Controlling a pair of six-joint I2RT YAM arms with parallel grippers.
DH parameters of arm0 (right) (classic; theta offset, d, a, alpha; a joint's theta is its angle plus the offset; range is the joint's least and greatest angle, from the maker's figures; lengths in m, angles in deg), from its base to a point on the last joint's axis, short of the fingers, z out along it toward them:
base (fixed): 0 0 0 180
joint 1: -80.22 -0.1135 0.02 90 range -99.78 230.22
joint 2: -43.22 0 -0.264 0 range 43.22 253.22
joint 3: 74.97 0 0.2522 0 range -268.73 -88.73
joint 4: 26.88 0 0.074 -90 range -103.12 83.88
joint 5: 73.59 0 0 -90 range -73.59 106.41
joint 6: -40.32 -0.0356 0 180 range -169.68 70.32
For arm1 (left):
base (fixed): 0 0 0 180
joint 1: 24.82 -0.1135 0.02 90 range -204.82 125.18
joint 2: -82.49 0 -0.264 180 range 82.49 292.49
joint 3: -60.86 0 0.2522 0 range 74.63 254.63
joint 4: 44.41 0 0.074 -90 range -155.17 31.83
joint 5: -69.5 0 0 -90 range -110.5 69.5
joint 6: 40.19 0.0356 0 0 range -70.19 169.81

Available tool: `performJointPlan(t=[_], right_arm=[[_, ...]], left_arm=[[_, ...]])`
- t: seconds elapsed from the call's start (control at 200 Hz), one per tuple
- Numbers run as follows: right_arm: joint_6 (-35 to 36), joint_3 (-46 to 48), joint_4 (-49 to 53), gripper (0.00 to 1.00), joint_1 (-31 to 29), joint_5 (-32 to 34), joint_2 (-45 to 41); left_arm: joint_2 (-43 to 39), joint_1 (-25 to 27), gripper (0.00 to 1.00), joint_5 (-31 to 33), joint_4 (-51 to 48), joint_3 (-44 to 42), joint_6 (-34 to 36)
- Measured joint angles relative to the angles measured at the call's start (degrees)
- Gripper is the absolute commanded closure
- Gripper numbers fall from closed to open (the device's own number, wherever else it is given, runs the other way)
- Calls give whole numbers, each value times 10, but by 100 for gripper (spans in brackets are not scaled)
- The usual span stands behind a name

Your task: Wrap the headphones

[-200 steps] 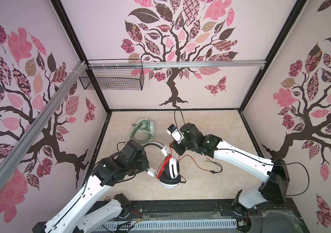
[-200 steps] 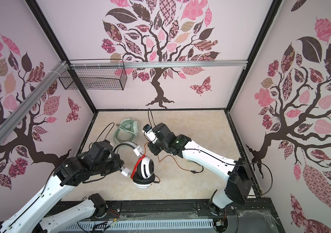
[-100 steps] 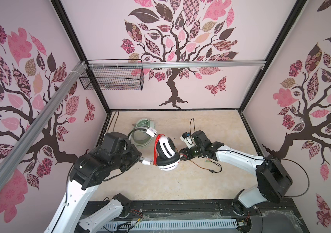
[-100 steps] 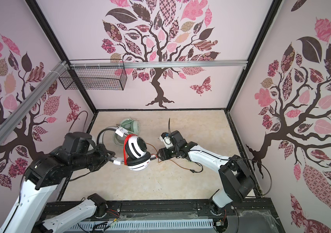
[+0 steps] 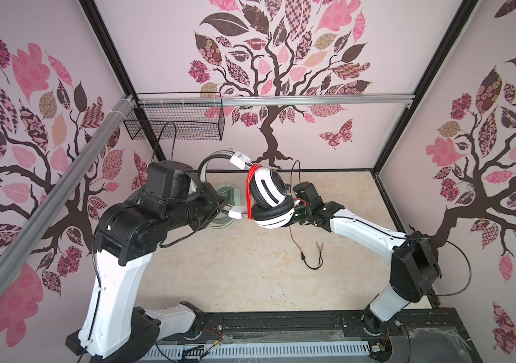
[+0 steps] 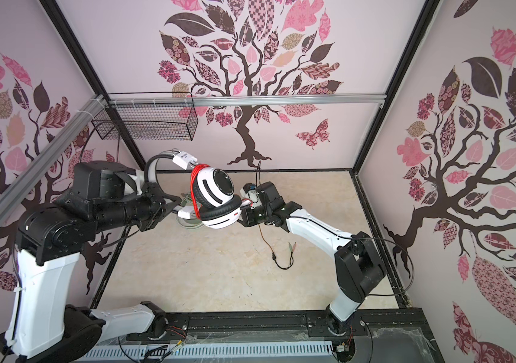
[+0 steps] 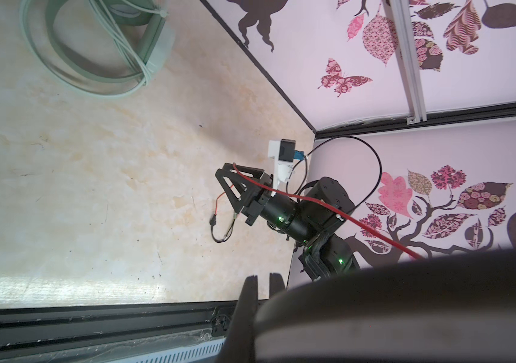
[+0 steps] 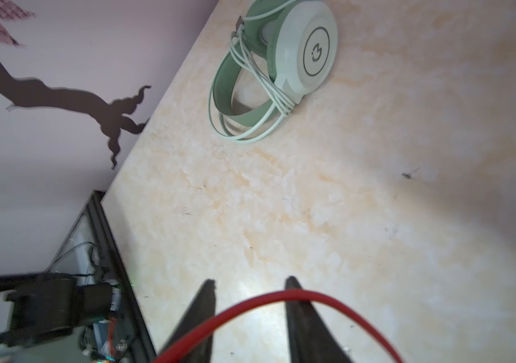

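Note:
The white-and-black headphones (image 5: 269, 191) (image 6: 215, 191) hang in the air above the table's middle. My left gripper (image 5: 222, 210) (image 7: 264, 277) is shut on their thin black-and-grey headband (image 5: 202, 165). Several turns of the red cable (image 5: 252, 188) run round the headband arms beside the ear cups. My right gripper (image 5: 297, 211) (image 8: 250, 279) is well below the ear cups. Its jaws stand apart, and the red cable (image 8: 281, 297) arcs loosely across them. The cable's loose end and plugs (image 5: 311, 257) lie on the table. The mint-green headphones (image 8: 300, 59) (image 7: 93, 63) lie wrapped at the back left.
A black wire basket (image 5: 175, 125) hangs on the back wall's rail at the left. Patterned walls close in the beige table (image 5: 234, 276) on three sides. A black rail (image 5: 281, 320) runs along the front edge, where both arm bases stand.
My left arm has lifted the white-and-black headphones up and toward the back. My right gripper has moved only a little, with the red cable now across its jaws.

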Motion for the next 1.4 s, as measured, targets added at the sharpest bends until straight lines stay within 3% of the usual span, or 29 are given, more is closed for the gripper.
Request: performJointPlan(t=[0.17, 0.44, 0.515, 0.585, 0.645, 0.74, 0.885, 1.09, 1.26, 1.401], right_arm=[[32, -202, 78, 76, 15, 29, 66], [56, -720, 198, 73, 53, 73, 236], [47, -760, 207, 73, 64, 71, 248], [39, -749, 206, 69, 71, 68, 245], [38, -719, 205, 58, 74, 68, 242], [38, -660, 216, 52, 77, 75, 239], [46, -502, 227, 47, 77, 83, 197], [47, -194, 205, 41, 76, 101, -25], [47, -117, 177, 39, 76, 105, -217], [47, -72, 168, 39, 76, 104, -316]], left_arm=[[24, 0, 100, 8, 0, 49, 0], [31, 0, 100, 16, -2, 54, -2], [34, 0, 100, 17, -4, 55, -2], [40, 0, 100, 18, -6, 60, -1], [46, 0, 100, 18, -8, 63, 0], [54, 0, 100, 17, -8, 64, 0], [63, 0, 100, 17, -8, 64, 1], [51, 0, 100, 13, 27, 0, -3], [52, 0, 100, 6, 63, -77, -9], [48, 0, 100, 13, 101, -153, -12]])
